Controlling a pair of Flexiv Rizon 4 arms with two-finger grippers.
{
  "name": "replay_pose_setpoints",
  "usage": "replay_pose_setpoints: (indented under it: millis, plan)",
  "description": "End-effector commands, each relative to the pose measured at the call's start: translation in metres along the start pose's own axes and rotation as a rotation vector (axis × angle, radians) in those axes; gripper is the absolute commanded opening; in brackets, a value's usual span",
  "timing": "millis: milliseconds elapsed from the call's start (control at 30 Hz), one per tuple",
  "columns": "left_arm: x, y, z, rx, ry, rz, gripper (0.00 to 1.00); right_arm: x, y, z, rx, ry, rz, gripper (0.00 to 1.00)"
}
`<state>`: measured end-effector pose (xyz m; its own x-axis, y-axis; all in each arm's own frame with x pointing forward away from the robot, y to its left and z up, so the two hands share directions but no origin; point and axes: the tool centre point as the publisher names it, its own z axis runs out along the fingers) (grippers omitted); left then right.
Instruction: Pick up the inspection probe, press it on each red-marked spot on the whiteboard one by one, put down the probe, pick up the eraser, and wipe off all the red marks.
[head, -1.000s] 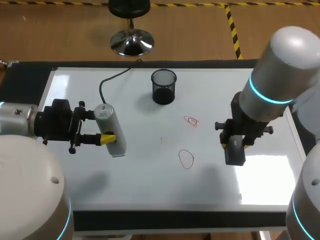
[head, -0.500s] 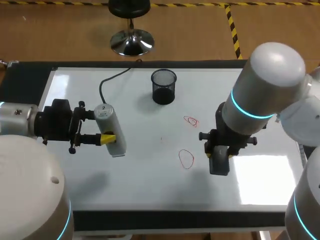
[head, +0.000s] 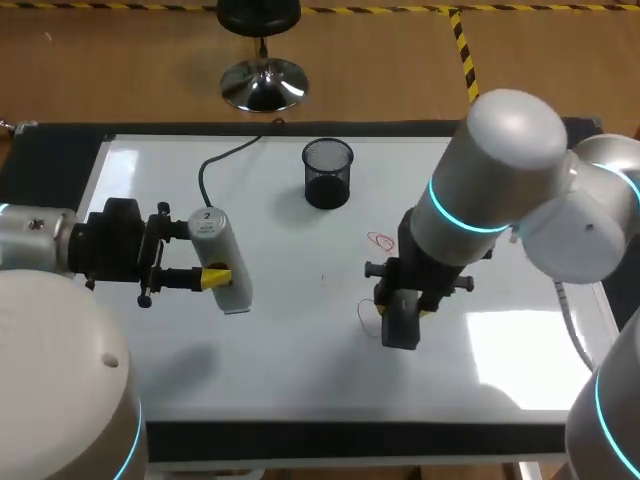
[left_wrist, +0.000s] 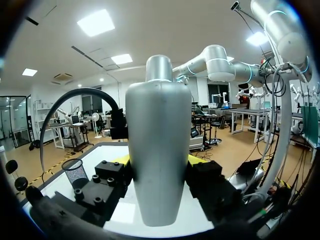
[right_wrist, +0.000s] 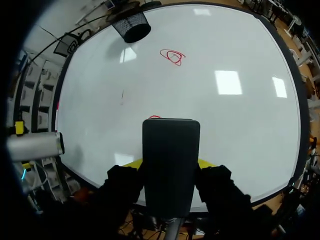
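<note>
Right gripper (head: 403, 312) pinches black eraser (head: 400, 328) at frame centre, half covering lower red mark (head: 363, 313) on whiteboard (head: 300, 370). Upper red mark (head: 382, 242) exposed. Left gripper (head: 211, 253) clamps silver probe (head: 225, 266), frame left.

Eraser (right_wrist: 171, 160) covers all but one edge of a red mark (right_wrist: 154, 117); probe (left_wrist: 159, 150) hides most of the left jaws' tips.
</note>
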<state>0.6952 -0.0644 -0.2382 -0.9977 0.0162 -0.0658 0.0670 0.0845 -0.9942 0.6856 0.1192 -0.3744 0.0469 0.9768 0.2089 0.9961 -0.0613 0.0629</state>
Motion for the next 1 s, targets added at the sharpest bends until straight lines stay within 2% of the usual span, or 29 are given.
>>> replay_pose_setpoints:
  millis: [33,300,1000]
  plan:
    - [0.001,-0.001,0.0,0.001,-0.003,0.003,0.0,0.017,0.005,0.013,0.004,-0.007,-0.004,0.0]
    - [0.001,-0.001,0.0,0.001,-0.003,0.003,0.0,0.037,0.008,0.028,0.014,0.007,-0.014,0.0]
    - [0.001,-0.001,0.0,0.001,-0.003,0.003,0.0,0.064,0.011,0.063,0.056,0.011,-0.023,0.0]
